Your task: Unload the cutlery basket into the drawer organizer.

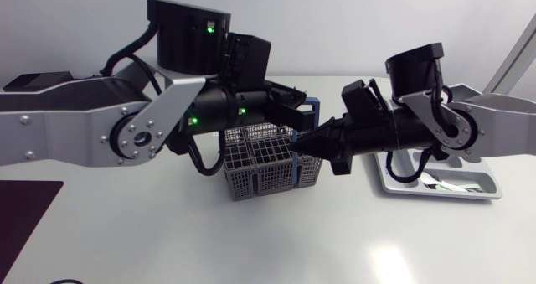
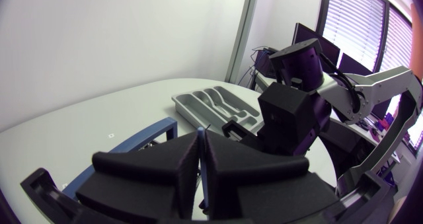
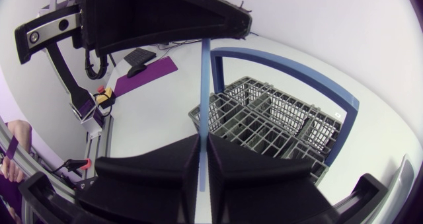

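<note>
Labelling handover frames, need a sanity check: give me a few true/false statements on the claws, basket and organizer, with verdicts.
1. The left claw and right claw are both shut on the same thin blue item. True.
2. The cutlery basket lies tipped on its side. False: it stands upright on the table, under the two claws.
3. The drawer organizer sits on the right arm's side of the basket. True.
4. The basket handle is red. False: it is blue.
</note>
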`<state>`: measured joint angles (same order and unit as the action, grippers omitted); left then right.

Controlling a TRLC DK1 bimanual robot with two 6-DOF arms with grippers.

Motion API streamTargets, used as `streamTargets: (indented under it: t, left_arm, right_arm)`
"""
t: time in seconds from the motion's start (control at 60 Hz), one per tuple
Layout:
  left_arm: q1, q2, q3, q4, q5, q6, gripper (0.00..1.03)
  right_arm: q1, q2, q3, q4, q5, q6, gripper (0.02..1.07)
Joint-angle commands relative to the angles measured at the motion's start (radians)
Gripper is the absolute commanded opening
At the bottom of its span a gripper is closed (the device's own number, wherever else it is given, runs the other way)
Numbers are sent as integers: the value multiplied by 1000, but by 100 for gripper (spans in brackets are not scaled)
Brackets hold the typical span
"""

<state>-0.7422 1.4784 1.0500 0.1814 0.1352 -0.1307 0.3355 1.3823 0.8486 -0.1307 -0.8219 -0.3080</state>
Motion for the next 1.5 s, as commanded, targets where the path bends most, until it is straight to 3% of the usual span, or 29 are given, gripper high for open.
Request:
streamTargets:
  t: [0.0,0.333,0.633,0.767,0.8,0.817,0.833,0.867,0.967,1.067,1.25,1.483]
  left_arm:
    - [12,20,22,24,-52,31,12]
    - [14,20,16,29,-108,57,12]
    - [14,20,8,30,-109,66,16]
    - [12,20,12,30,-109,68,35]
    - [12,20,15,30,-111,68,48]
    - [12,20,15,30,-111,68,49]
    - [10,20,16,30,-112,68,61]
    - [9,20,19,30,-120,68,73]
    - [7,13,21,32,-137,79,92]
    - [9,0,21,36,-160,91,98]
    - [26,-30,30,38,-223,117,98]
    - [58,-72,33,38,-342,183,98]
  right_arm:
    - [-12,-11,-43,-24,-11,-36,10]
    - [-38,-35,-68,-49,0,-62,10]
    - [-43,-49,-74,-60,0,-65,10]
    - [-43,-60,-82,-61,0,-66,10]
    - [-43,-62,-83,-61,1,-66,10]
    - [-43,-62,-83,-61,1,-66,9]
    - [-39,-63,-83,-63,1,-66,9]
    - [-43,-63,-85,-63,1,-68,9]
    - [-52,-65,-91,-64,3,-72,9]
    - [-72,-71,-95,-78,4,-88,9]
    - [-148,-101,-91,-150,3,-149,9]
    - [-355,-100,-51,-254,-8,-266,9]
